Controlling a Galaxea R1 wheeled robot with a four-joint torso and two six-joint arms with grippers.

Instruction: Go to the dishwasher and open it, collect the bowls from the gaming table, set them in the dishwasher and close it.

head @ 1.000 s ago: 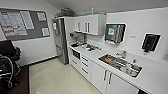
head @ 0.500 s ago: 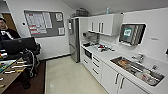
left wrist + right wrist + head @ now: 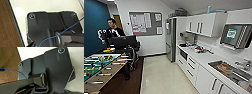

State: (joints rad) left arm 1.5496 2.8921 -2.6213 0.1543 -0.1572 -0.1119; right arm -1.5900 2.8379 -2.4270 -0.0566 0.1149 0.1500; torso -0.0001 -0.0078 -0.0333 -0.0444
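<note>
Your two arms hang low over the floor: the left wrist view looks past the robot's dark plate onto pale flooring (image 3: 37, 6) with a strip of brown wood (image 3: 7, 28) along one edge, and the right wrist view looks onto the same pale floor beside a brown wooden surface (image 3: 8, 63). You cannot tell from either view whether the fingers stand apart or together. In the head view you face a small kitchen. At 3 o'clock runs a white counter (image 3: 204, 58) over white handled cabinets (image 3: 190, 68); a steel sink (image 3: 231, 71) is set into it at 4 o'clock. White wall cupboards (image 3: 204, 23) hang at 2 o'clock, with a wall-mounted dispenser (image 3: 235, 35) beside them. A tall steel refrigerator (image 3: 170, 38) stands at 12 o'clock, and a notice board (image 3: 145, 23) hangs on the wall at 11 o'clock. At 8 o'clock stands the football table (image 3: 99, 70), green field and rods, on dark carpet. Behind it, at 10 o'clock, a person (image 3: 112, 31) stands near a dark screen (image 3: 124, 41). You cannot make out the dishwasher among the counter fronts.
</note>
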